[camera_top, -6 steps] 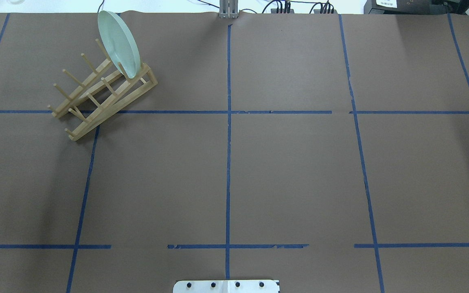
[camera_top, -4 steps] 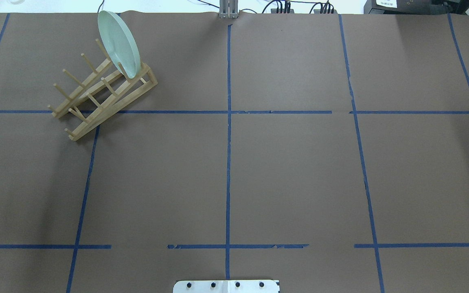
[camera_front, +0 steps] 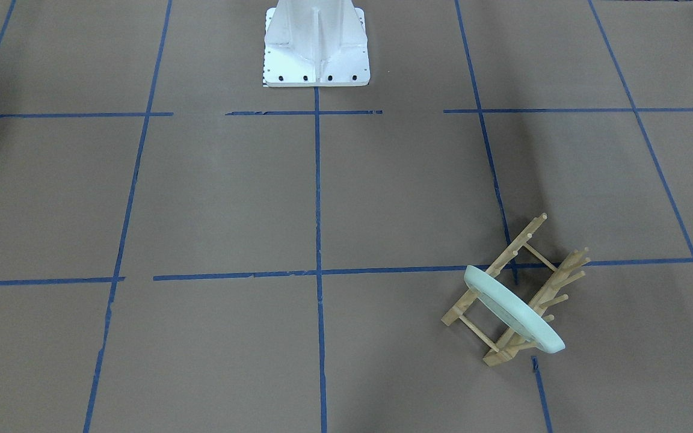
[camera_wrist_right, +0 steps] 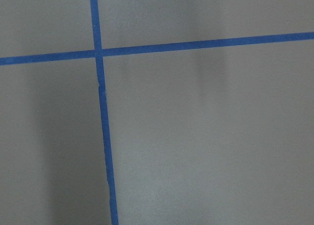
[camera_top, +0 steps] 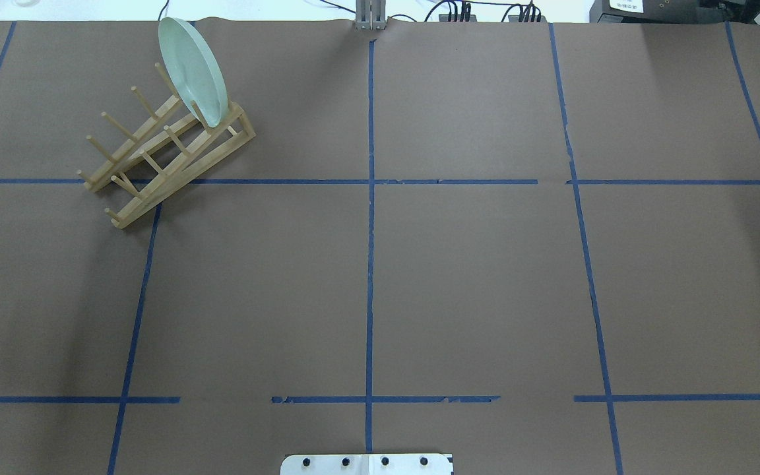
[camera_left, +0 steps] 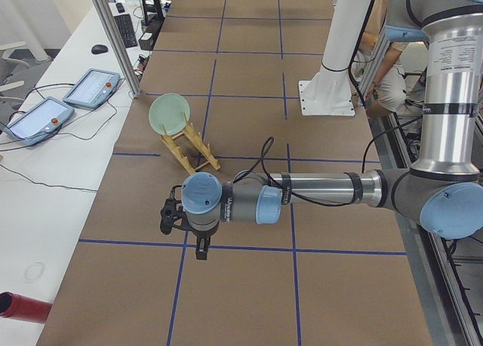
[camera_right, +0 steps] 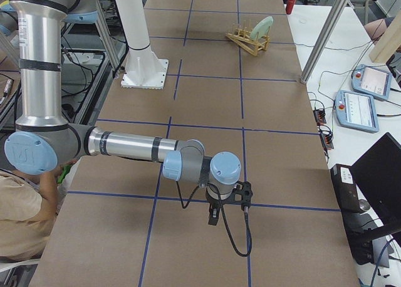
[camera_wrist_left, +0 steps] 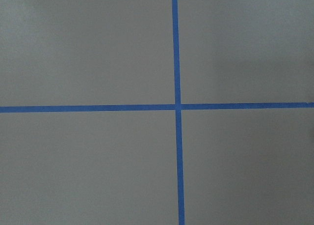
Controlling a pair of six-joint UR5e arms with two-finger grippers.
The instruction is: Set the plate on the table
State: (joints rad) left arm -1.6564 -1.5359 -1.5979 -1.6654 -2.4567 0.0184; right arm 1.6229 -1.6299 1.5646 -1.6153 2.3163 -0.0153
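The pale mint-green plate (camera_top: 192, 69) stands on edge in the end slot of a light wooden peg rack (camera_top: 156, 161) at the far left of the table (camera_top: 472, 284). It also shows in the front view (camera_front: 512, 310) and both side views (camera_left: 167, 113) (camera_right: 263, 25). My left gripper (camera_left: 201, 252) hangs over the table's left end, well short of the rack. My right gripper (camera_right: 213, 217) hangs over the right end, far from the plate. I cannot tell whether either is open or shut. Both wrist views show only brown paper and blue tape.
The white robot base (camera_front: 316, 48) stands at the table's near edge in the middle. Teach pendants (camera_left: 90, 88) and cables lie on the white bench beyond the far edge. A red cylinder (camera_left: 23, 307) lies at the left end. A person sits behind the robot (camera_right: 25, 224).
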